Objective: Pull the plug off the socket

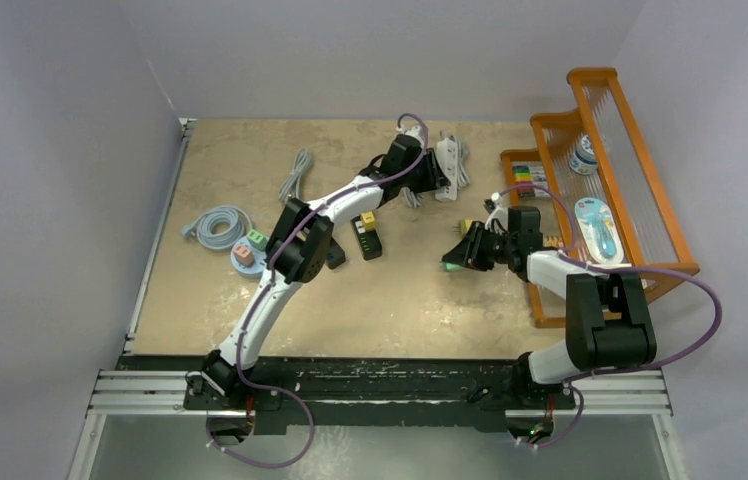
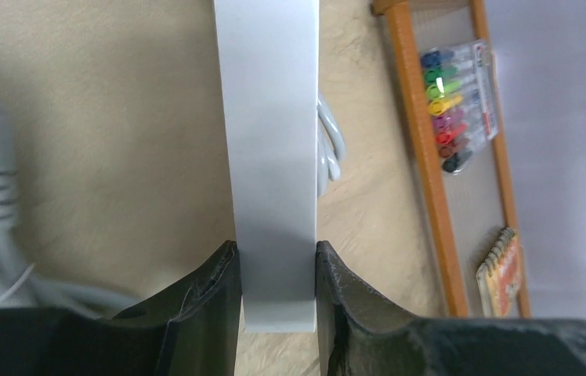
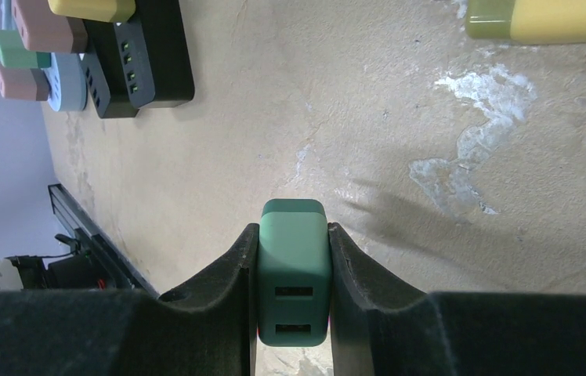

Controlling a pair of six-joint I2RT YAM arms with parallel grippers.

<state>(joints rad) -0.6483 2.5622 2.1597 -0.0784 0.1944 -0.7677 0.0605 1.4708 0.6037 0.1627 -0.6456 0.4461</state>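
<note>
A white power strip (image 1: 447, 165) lies at the back middle of the table. My left gripper (image 1: 430, 175) is shut on its near end; in the left wrist view the strip (image 2: 270, 141) runs straight away from between the fingers of the left gripper (image 2: 276, 262). My right gripper (image 1: 465, 252) is shut on a green plug adapter (image 1: 451, 263), held over bare table right of centre, apart from the strip. In the right wrist view the green plug (image 3: 293, 266) shows two USB ports and fills the gap of the right gripper (image 3: 293, 231).
A black power strip (image 1: 366, 238) with a yellow plug (image 1: 368, 218) lies mid-table. A round blue socket (image 1: 248, 258) with pink and green plugs, a coiled blue cable (image 1: 218, 225) and a grey cable (image 1: 297, 172) lie left. An orange rack (image 1: 640, 215) stands right.
</note>
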